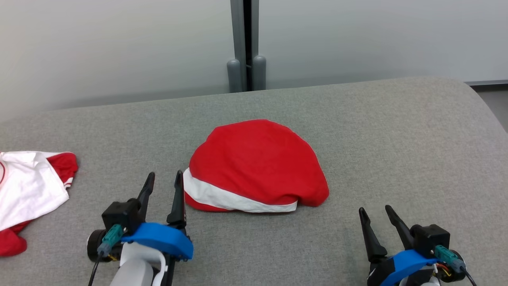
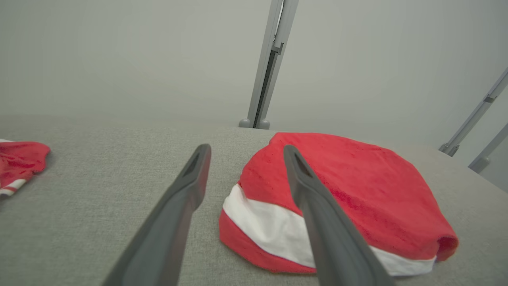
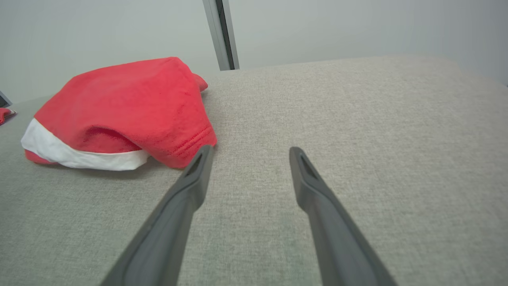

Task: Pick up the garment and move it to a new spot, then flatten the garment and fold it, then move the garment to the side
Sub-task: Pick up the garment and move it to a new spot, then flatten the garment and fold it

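Far left: white-and-red cloth (image 1: 27,190), crumpled, on the grey fabric worktop (image 1: 397,131), running out of view at the left. Next, left pincer (image 1: 165,174): wide, empty, low over the worktop, its right fingertip just beside the left edge of the red garment (image 1: 258,167); contact, can't tell. The red garment is folded into a rounded bundle with a white band along its near edge, lying mid-worktop between both arms. Then right pincer (image 1: 374,209): wide, empty, near-right of the bundle, apart from it. Grey post (image 1: 246,43) stands behind the far edge.
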`<state>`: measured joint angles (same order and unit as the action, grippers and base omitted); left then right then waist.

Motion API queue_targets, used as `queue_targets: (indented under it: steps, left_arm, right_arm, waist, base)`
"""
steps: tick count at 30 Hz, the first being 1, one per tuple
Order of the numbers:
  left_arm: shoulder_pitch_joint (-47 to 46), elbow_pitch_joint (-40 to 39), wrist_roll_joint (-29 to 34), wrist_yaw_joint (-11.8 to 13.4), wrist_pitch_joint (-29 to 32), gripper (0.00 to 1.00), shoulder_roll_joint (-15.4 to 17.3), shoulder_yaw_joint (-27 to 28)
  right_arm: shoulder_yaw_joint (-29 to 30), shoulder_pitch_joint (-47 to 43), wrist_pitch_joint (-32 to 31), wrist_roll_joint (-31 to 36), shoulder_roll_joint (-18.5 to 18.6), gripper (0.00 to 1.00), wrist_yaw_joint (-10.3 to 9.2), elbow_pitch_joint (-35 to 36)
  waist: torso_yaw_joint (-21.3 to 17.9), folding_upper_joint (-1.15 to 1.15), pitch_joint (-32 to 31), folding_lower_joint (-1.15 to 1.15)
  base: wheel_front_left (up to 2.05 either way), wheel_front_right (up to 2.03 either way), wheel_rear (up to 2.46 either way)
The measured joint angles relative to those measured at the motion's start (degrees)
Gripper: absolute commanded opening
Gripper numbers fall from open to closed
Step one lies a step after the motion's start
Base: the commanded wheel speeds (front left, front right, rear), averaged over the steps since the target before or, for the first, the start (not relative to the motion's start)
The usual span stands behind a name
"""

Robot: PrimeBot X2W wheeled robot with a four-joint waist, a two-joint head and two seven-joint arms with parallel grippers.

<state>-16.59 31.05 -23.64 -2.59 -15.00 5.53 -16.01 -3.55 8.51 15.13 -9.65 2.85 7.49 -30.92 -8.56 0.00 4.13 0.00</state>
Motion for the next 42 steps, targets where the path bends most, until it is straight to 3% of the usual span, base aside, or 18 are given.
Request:
queue_targets:
  steps: [7, 12, 19, 30, 39, 40, 41, 42]
  left_arm:
    - [11.68, -6.41, 6.36, 0.01, -0.02, 1.00, -1.30, 9.16]
    - [16.83, -6.82, 9.28, -1.49, -0.07, 1.00, -2.32, 10.91]
    - [16.70, -7.00, 10.76, -3.02, -0.07, 1.00, -2.57, 10.23]
    - [13.45, -6.71, 10.07, -3.49, -0.07, 1.00, -2.60, 7.86]
    - [11.44, -6.88, 10.49, -3.69, -0.07, 1.00, -2.59, 7.86]
    - [11.42, -6.84, 10.56, -3.70, -0.07, 1.00, -2.59, 7.89]
    - [11.39, -6.83, 10.63, -3.72, -0.07, 1.00, -2.59, 7.89]
    - [11.28, -6.81, 10.68, -3.79, -0.07, 1.00, -2.59, 7.89]
  right_arm:
    - [-0.02, -1.27, 0.00, -0.05, -0.02, 1.00, 0.00, 1.31]
    - [-0.77, -2.29, 0.00, -0.04, -0.03, 1.00, 0.00, 0.44]
    - [-2.60, -2.33, 0.00, -1.01, -0.01, 1.00, 0.00, -0.32]
    - [-11.92, 6.44, 0.00, -13.37, -0.04, 1.00, 0.00, -8.58]
    - [-12.58, 10.46, 0.02, -14.71, 0.01, 1.00, -0.01, -9.21]
    - [-12.62, 10.49, 0.03, -14.63, 0.05, 0.58, -0.02, -8.79]
    - [-12.67, 10.56, 0.04, -14.59, 0.10, 0.24, -0.02, -8.45]
    - [-12.82, 10.64, 0.04, -14.49, 0.15, 0.00, -0.02, -7.99]
  waist:
    - [1.84, 0.00, -2.28, -0.01]
    - [2.60, 0.00, -2.85, 0.00]
    - [4.11, 0.00, -1.90, 0.00]
    - [8.10, 0.00, 3.34, 0.01]
    - [10.85, 0.00, 7.81, 0.01]
    - [11.00, 0.00, 8.09, 0.01]
    - [11.08, 0.00, 8.32, 0.01]
    - [11.11, 0.00, 8.50, 0.01]
  base:
    - [0.00, 0.00, 0.00]
    - [0.00, 0.00, 0.00]
    - [0.00, 0.00, 0.00]
    - [0.00, 0.00, 0.00]
    - [0.00, 0.00, 0.00]
    - [0.00, 0.00, 0.00]
    - [0.00, 0.00, 0.00]
    - [0.00, 0.00, 0.00]
